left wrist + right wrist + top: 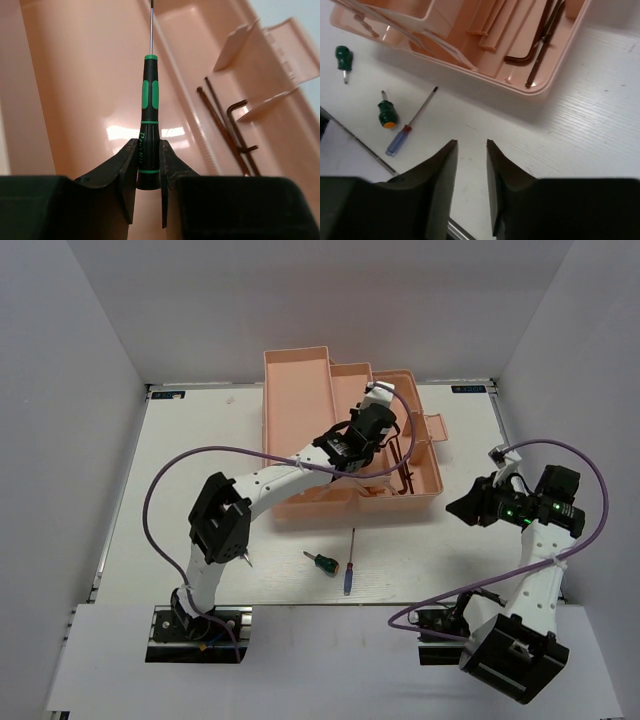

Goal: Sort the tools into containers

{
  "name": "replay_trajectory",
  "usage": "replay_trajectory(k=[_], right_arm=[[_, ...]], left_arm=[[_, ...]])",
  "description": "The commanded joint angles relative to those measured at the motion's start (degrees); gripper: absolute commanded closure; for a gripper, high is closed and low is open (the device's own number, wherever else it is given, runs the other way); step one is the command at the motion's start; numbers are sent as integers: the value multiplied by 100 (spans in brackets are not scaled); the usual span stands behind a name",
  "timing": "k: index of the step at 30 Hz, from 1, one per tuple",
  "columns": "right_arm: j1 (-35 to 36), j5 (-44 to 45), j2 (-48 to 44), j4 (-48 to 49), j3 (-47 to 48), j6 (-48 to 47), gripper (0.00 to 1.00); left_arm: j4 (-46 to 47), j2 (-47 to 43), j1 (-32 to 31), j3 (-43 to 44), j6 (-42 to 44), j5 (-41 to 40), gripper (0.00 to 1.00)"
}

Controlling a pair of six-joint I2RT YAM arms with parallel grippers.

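Note:
The peach-pink toolbox (pixel 300 370) lies open at the table's middle back. My left gripper (pixel 368 430) is inside it, shut on the handle end of the thin black-and-green screwdriver (pixel 149 115), which points away over the tray floor (pixel 75 85). In the left wrist view the gripper (pixel 148 152) has both jaws pressed on the handle. Black hex keys (pixel 230 130) lie in the right compartment (pixel 403 465). My right gripper (pixel 471 145) (pixel 462 508) is open and empty above the table, right of the box. A green stubby screwdriver (pixel 322 562) and the blue-handled screwdriver (pixel 349 575) lie in front of the box.
The right wrist view shows both green screwdrivers, one (pixel 386 114) beside the blue-handled one (pixel 400 140) and one further left (pixel 342 57), and the toolbox's near rim (pixel 555 80). White walls enclose the table on three sides.

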Motion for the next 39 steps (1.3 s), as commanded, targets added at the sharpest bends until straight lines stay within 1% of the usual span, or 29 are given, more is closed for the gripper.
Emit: replay_trajectory(k=[1,2,3,4,6,7,9,12,13,14,16,17,18,19,21,22,23,24,25,26,29,30,31,32,33,34,35,36,39], right_arm=[[31,-600,256,-1077,300,-997,57],[39,-1018,379,-1289,354,-1468,51],[92,-1144,545,-2101,424,-2091,48],[118,-1233,608,-2387,573,-2384,48],[311,-1558,879,-3115,837,-3141,48],[390,-1602,925,-3537,881,-3857,47],[742,-1682,987,-3735,935,-3934,47],[1321,-1480,847,-3034,759,-3260,47],[1418,-1410,794,-2806,698,-2570,47],[1828,-1087,619,-1968,419,-2285,49],[2121,-569,311,-1434,233,-1452,51],[2636,-418,266,-806,75,-1238,54],[2885,-233,161,-556,-109,-836,58],[3435,317,143,-240,-277,-571,61],[3878,873,108,690,-714,200,73],[4585,1746,90,851,-805,571,79],[4784,2033,99,1158,-866,801,81],[5012,2227,177,1274,-937,1186,79],[5649,2673,291,1318,-955,1468,75],[5873,2878,344,1554,-972,1567,75],[6656,3459,852,1827,-911,1884,75],[6788,3643,968,1933,-833,2067,72],[7138,4227,1047,1995,-762,2199,67],[7246,4381,1327,2109,-727,2348,60],[7342,4618,1416,2206,-726,2863,58],[7613,4864,1487,2372,-726,3103,57],[7677,4936,1688,2408,-726,3262,52],[7782,5137,1751,2539,-726,3612,52],[7949,5061,2171,2549,-534,3957,50]], left_arm=[[-494,-126,10,256,-138,-189,87],[-494,-126,62,256,-138,-189,83],[-494,-126,63,256,-138,-128,77],[-494,-126,63,256,-138,-127,61],[-494,-126,63,326,-138,-75,49],[-494,-126,63,414,-138,-14,41],[-494,-126,63,546,-138,57,36],[-625,-196,-69,879,-24,232,31],[-625,-336,-121,880,29,329,31],[-625,-468,-183,880,90,539,31],[-451,-810,-253,425,195,742,30],[-450,-1317,-341,214,248,926,30],[-354,-1635,-394,-353,249,927,30],[-275,-1986,-394,-681,249,927,30],[-335,-3146,-543,-1575,179,779,31],[-448,-3550,-544,-1876,100,717,33],[-711,-3972,-596,-2515,-144,638,33],[-861,-4794,-596,-2843,-277,637,35],[-1063,-5194,-649,-3159,-696,568,36],[-1526,-5554,-649,-3754,-918,567,36],[-2414,-6847,-649,-4810,-1847,567,36],[-2566,-7128,-649,-5050,-2000,567,36],[-2707,-7401,-649,-5261,-2167,645,35],[-2856,-7630,-649,-5594,-2342,646,33],[-3093,-7972,-649,-5719,-2631,707,33],[-3199,-8088,-649,-5825,-2782,708,29],[-3288,-8159,-649,-6000,-2923,708,28],[-3341,-8212,-649,-6062,-3133,708,28],[-3472,-8099,-649,-6230,-3485,577,24]])
